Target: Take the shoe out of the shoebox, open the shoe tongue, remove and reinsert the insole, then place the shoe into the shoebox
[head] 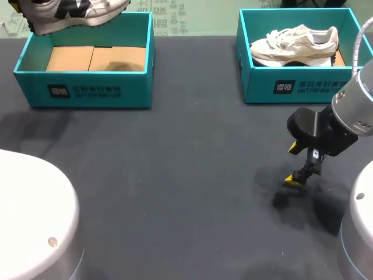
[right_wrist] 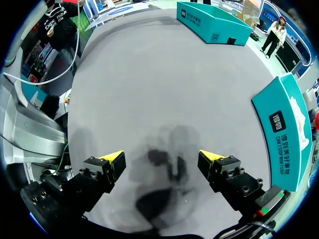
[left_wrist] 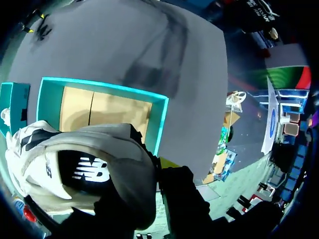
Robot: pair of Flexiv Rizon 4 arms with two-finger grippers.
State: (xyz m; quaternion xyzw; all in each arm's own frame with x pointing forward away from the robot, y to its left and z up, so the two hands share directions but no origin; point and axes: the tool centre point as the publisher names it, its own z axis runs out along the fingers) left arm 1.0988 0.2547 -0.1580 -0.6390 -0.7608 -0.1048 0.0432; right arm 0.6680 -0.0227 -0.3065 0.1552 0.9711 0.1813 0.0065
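Observation:
A grey, black and white shoe [head: 70, 14] hangs over the back rim of the left teal shoebox [head: 87, 87], whose cardboard floor is bare. In the left wrist view my left gripper [left_wrist: 160, 167] is shut on this shoe [left_wrist: 75, 169] at its collar, above that box [left_wrist: 102, 107]; only one yellow tip shows. My right gripper [head: 300, 169] hovers low over the table at the right, open and with nothing in it. Its fingers [right_wrist: 113, 158] stand wide apart over bare cloth in the right wrist view.
The right teal shoebox [head: 300, 87] at the back right holds a cream shoe [head: 294, 44]. Dark grey cloth [head: 175, 175] covers the table between the boxes and the front. White robot bases [head: 35, 221] stand at the front corners.

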